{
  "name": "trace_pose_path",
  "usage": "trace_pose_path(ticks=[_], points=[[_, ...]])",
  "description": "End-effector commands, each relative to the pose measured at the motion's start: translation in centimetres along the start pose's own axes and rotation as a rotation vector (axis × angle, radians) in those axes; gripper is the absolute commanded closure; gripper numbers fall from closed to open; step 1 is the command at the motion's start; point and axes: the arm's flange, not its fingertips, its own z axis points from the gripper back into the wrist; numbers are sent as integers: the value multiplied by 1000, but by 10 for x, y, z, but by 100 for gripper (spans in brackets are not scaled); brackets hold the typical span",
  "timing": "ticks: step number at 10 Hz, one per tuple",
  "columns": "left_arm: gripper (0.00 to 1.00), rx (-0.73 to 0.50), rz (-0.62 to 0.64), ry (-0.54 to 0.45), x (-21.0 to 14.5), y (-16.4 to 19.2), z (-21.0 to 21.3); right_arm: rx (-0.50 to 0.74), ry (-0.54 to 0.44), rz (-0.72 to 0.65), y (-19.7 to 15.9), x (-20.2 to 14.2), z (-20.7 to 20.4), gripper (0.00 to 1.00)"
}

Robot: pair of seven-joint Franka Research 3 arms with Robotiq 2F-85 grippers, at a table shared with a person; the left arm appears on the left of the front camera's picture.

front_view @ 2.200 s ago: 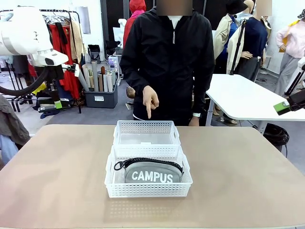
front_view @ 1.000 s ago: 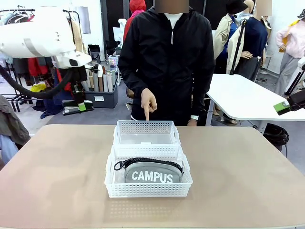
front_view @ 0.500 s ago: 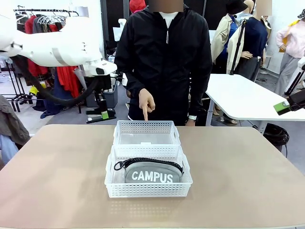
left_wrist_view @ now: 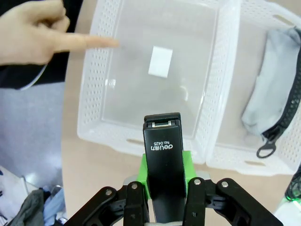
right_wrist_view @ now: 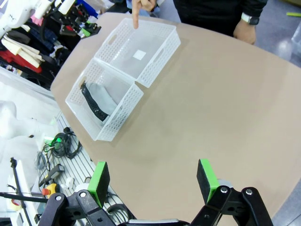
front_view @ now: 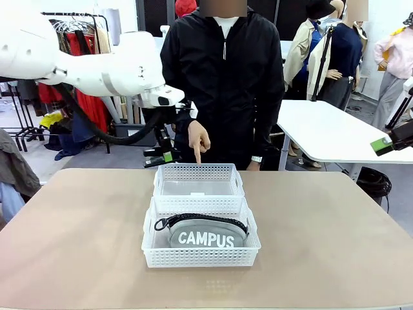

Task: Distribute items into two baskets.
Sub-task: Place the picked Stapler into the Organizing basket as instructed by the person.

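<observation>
1. The left arm reaches in from the left, its white, smooth-shelled forearm level above the table [front_view: 77, 258], the black wrist bent down so the left gripper [front_view: 161, 155] hangs just left of the far basket [front_view: 198, 179], off its far left corner.
2. Its green-padded fingers are clamped on the black stapler [left_wrist_view: 163, 169]; in the left wrist view the stapler lies lengthwise between them, its metal-tipped nose pointing at the far basket's near wall.
3. The stapler is a glossy, narrow block with white print on top.
4. The right gripper [right_wrist_view: 153, 181] sits high above the table, well away from the far basket, its two fingers spread wide with nothing between them.
5. The person's hand [front_view: 198, 137] hangs over the far basket's far rim, index finger pointing straight down into it, the other fingers curled.
6. The far basket is white rectangular plastic with lattice walls, slot handles and a clear bottom bearing a small white label.
7. The near basket [front_view: 200, 255] is alike and touches the far basket's front wall.
8. The grey fabric pouch [front_view: 206, 234] lies in the near basket, soft and rounded, with white "CAMPUS" lettering and a black strap along its top.
</observation>
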Motion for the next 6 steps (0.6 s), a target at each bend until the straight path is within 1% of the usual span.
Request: trace_pose_path(ticks=[1, 3, 5, 6], points=[[100, 4, -27, 27, 22, 3, -8, -12, -4, 5, 1, 2, 0, 2], [100, 3, -67, 11, 42, -7, -16, -12, -4, 5, 1, 2, 0, 2], [100, 4, -77, -7, 56, -11, -27, -12, -4, 5, 1, 2, 0, 2], [100, 28, -84, -20, 64, -13, -35, -12, -4, 5, 1, 2, 0, 2]])
